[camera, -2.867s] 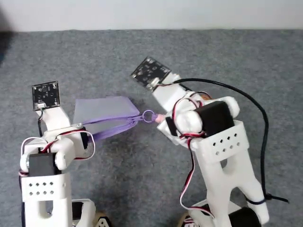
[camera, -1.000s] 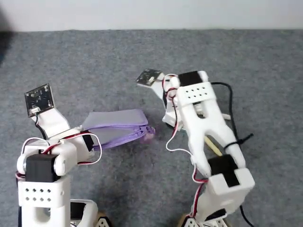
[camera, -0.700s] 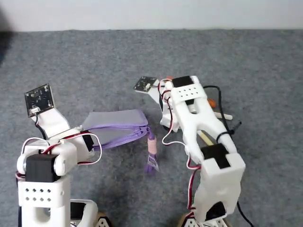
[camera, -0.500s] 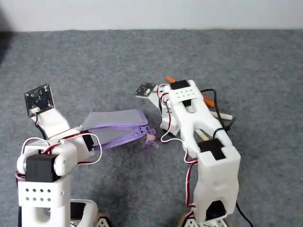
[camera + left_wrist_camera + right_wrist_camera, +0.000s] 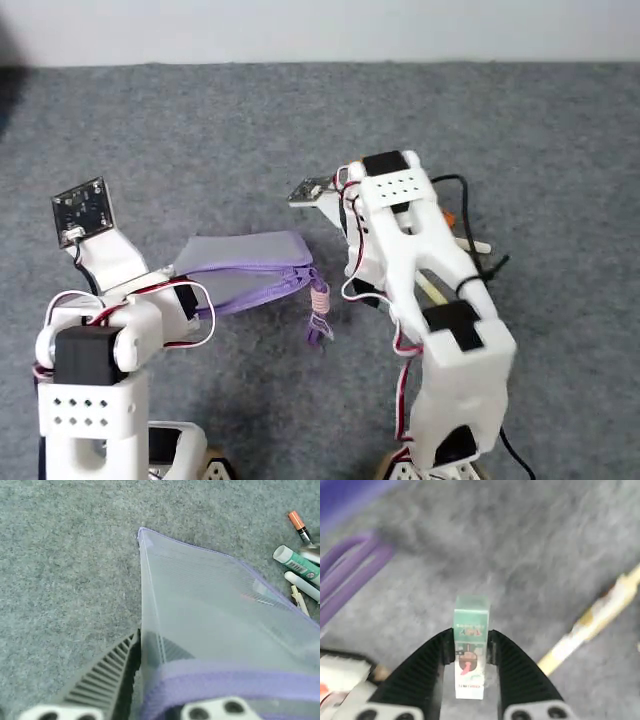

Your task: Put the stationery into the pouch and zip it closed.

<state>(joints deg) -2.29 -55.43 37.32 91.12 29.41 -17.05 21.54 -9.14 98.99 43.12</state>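
Clamping the near end of the translucent, purple-trimmed pouch [image 5: 245,262], the left end effector [image 5: 178,285] sits at the lower left of the high view, its fingers closed tight on the pouch's edge. The pouch is held up at its left end over the grey carpeted desk [image 5: 200,130] just left of centre, and its two purple zip edges stand apart along the lower side. A purple pull strap [image 5: 318,312] trails from the pouch's right end onto the desk.

The right arm [image 5: 420,260] runs from the bottom of the high view up to the centre, just right of the pouch. The right end effector [image 5: 470,645] is nearly closed on a small green-topped labelled block [image 5: 471,612], pinched between its two dark fingers. A yellow pen [image 5: 592,617] lies on the desk near it.

The left wrist view shows an orange-capped marker [image 5: 297,521], a green-and-white tube [image 5: 296,562] and a white pen [image 5: 302,585] close together on the desk, beyond the pouch and apart from it.
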